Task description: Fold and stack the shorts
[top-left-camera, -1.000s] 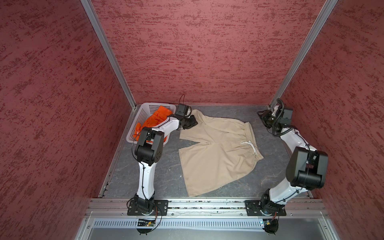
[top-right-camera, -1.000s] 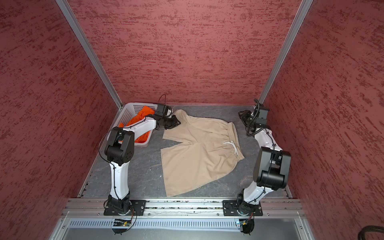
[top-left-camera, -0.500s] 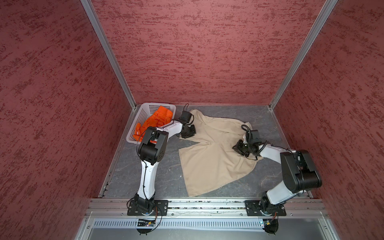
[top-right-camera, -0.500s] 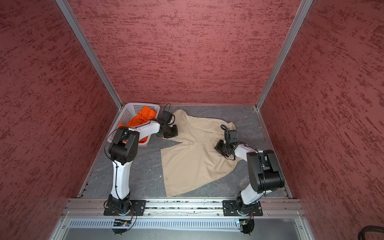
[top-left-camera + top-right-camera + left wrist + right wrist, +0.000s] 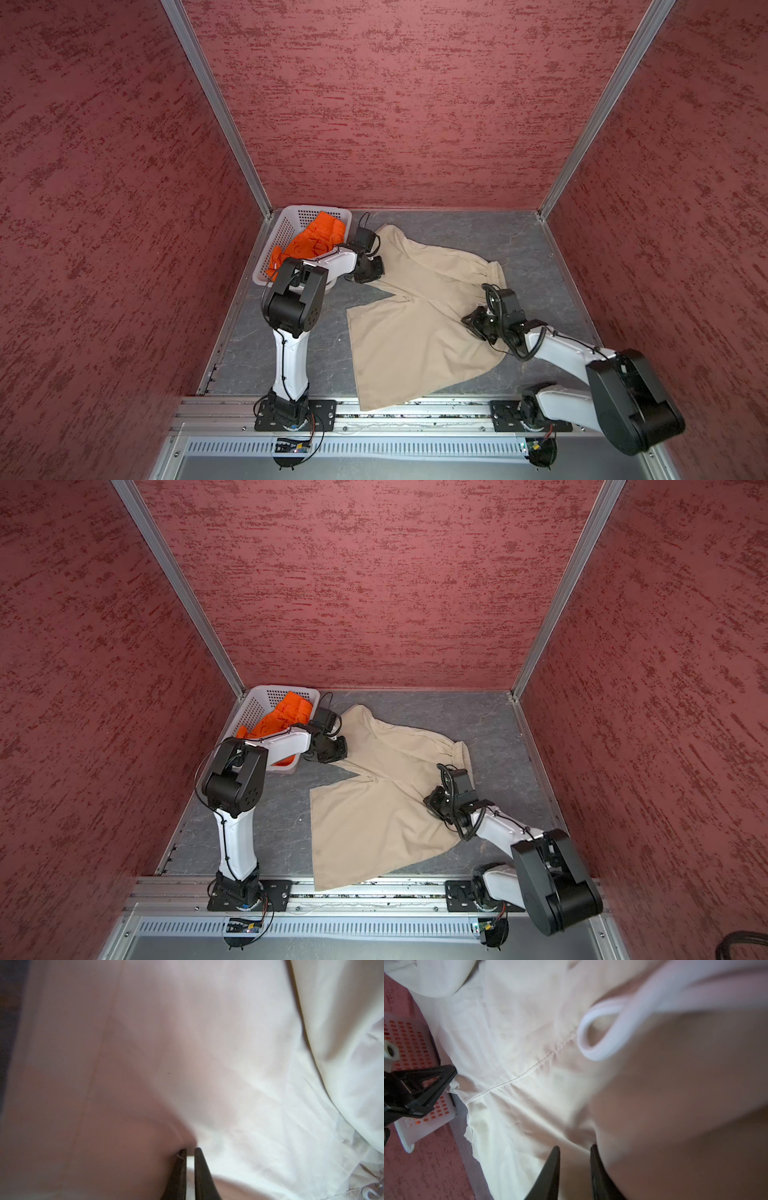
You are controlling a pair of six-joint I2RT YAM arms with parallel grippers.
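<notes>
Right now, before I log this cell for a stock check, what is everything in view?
beige shorts: one, beige, spread on the table
orange shorts: one, orange, crumpled in the basket
basket: one, white, far left corner
table: one, grey, under everything
walls: three, red, around the table
left gripper: one, black, shut on the beige shorts beside the basket
right gripper: one, black, on the beige shorts' waistband end; grip unclear
</notes>
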